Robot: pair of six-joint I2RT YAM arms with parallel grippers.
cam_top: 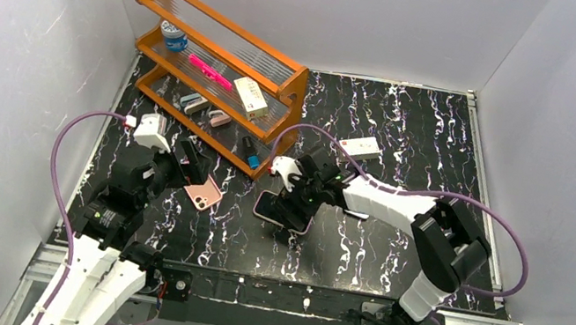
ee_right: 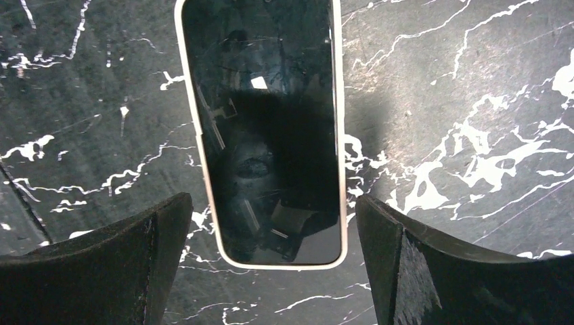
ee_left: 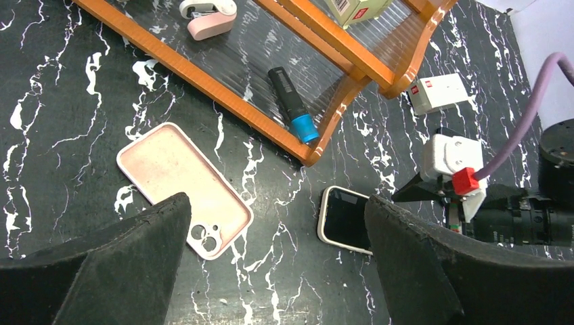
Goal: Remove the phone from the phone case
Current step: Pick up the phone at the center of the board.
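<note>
I see my right tool spread wide over the phone, screen-up mid-frame on the surface. To its left, my left tool is spread over the pink case.

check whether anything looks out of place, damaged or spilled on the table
Nothing stands out. The phone lies flat, screen up, with no crack visible in the right wrist view, below the open right gripper. The pink case lies flat on the table, apart from it. Nothing is spilled.
</note>
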